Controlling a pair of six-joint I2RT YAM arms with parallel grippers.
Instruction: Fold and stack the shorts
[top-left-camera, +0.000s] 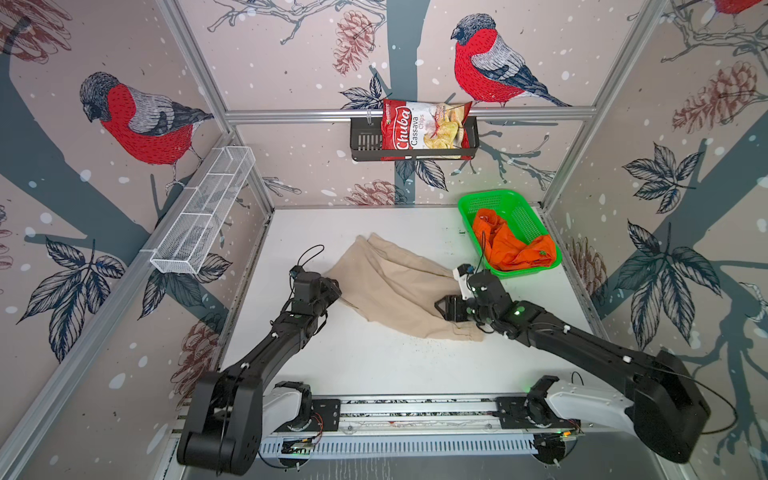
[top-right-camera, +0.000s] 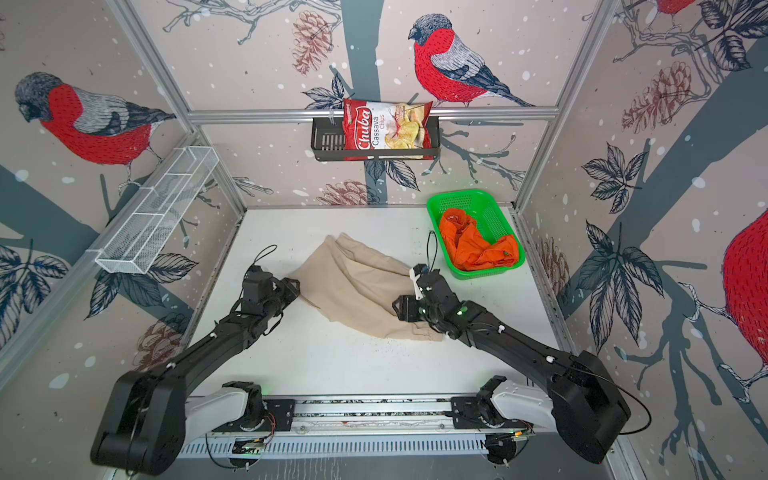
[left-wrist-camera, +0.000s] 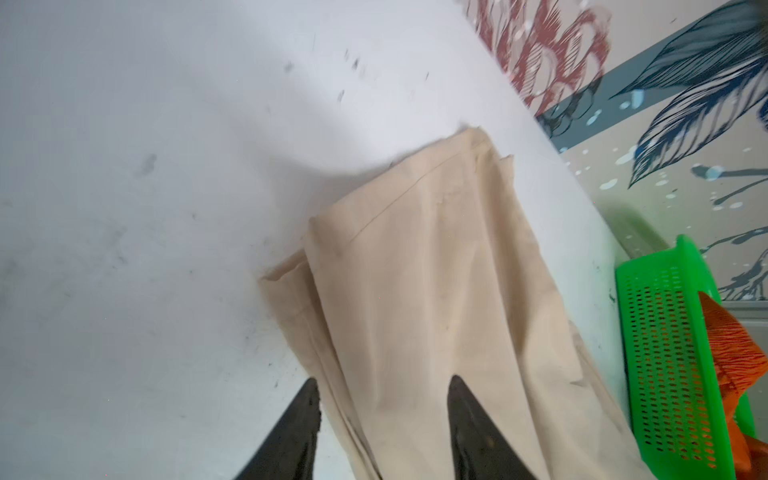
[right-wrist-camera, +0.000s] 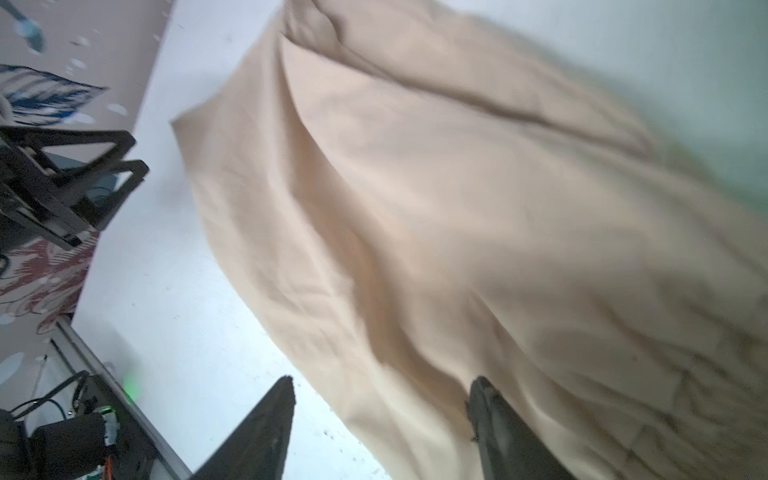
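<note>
Beige shorts (top-left-camera: 390, 286) lie rumpled across the middle of the white, speck-marked tabletop (top-left-camera: 374, 365). Orange shorts (top-left-camera: 513, 249) sit bunched in the green basket (top-left-camera: 490, 198) at the far right corner. The left gripper (left-wrist-camera: 383, 379) is at the cloth's left edge, fingers spread over the beige fabric. The right gripper (right-wrist-camera: 382, 378) is at its right end, fingers apart, one above cloth and one above bare table. Bird-patterned walls (top-left-camera: 291, 62) carry a white wire shelf (top-left-camera: 203, 212) and a black rack (top-left-camera: 365, 141) holding a crisp bag (top-left-camera: 424, 129).
</note>
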